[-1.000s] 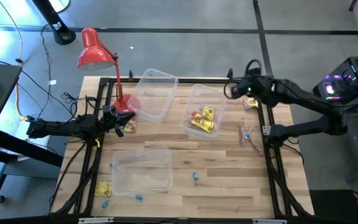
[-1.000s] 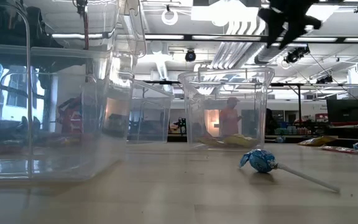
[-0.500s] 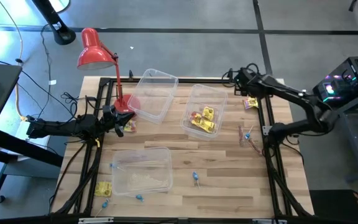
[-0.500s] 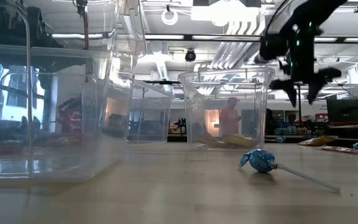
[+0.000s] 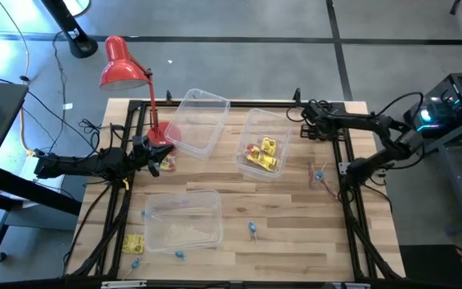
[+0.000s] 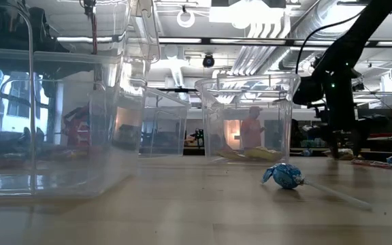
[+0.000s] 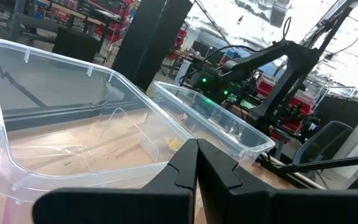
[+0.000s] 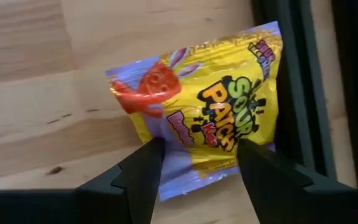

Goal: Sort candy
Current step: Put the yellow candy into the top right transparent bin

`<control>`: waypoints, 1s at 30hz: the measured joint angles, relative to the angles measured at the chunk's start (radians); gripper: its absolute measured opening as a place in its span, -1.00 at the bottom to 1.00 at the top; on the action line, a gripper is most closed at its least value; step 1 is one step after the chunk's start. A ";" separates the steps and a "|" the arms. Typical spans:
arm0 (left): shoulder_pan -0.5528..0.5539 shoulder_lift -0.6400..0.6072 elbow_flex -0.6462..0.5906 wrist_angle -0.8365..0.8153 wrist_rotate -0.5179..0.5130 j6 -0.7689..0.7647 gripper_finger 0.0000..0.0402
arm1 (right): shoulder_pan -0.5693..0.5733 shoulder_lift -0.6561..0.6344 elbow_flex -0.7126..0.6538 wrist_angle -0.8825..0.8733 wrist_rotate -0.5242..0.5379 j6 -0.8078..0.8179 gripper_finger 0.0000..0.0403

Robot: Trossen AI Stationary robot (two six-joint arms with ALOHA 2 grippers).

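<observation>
The yellow packet (image 8: 197, 109) under the right gripper (image 8: 194, 168) looks light, thin and crinkly: a soft foil pouch that will likely buckle if squeezed and slide on the wooden surface (image 8: 23, 81) if nudged sideways. My judgement is that the best hold is across its flat body near the lower edge, where the spread fingers (image 8: 145, 171) already stand to either side, not at the slick corners. It is a squarish wrapper, bright yellow with purple borders, a red-orange figure printed at its left and bold lettering across the middle, lying flat at the centre of the right wrist view, with its right edge just beside a dark frame rail (image 8: 303, 93). In the high view this spot is at the upper right of the frame, where the right gripper (image 5: 311, 128) reaches down near the clear bin (image 5: 251, 156) that already holds yellow packets. Other sweets lie scattered: red-pink sticks (image 5: 321, 181) at centre right, blue pieces (image 5: 253, 231) lower centre, another yellow packet (image 5: 132, 243) at lower left. The left gripper (image 5: 157, 157) waits at centre left, its fingers (image 7: 191, 171) pressed together on nothing visible.
</observation>
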 joint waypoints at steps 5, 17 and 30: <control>0.000 0.000 0.000 -0.001 0.000 0.000 -1.00 | 0.059 -0.008 -0.012 0.038 -0.022 -0.066 -0.36; 0.000 0.000 0.000 0.000 0.000 0.000 -1.00 | 0.178 -0.362 -0.019 -0.068 -0.029 -0.085 -0.97; 0.000 0.000 0.000 0.000 0.000 0.000 -1.00 | 0.394 -0.785 -0.015 0.401 -0.219 -0.051 -1.00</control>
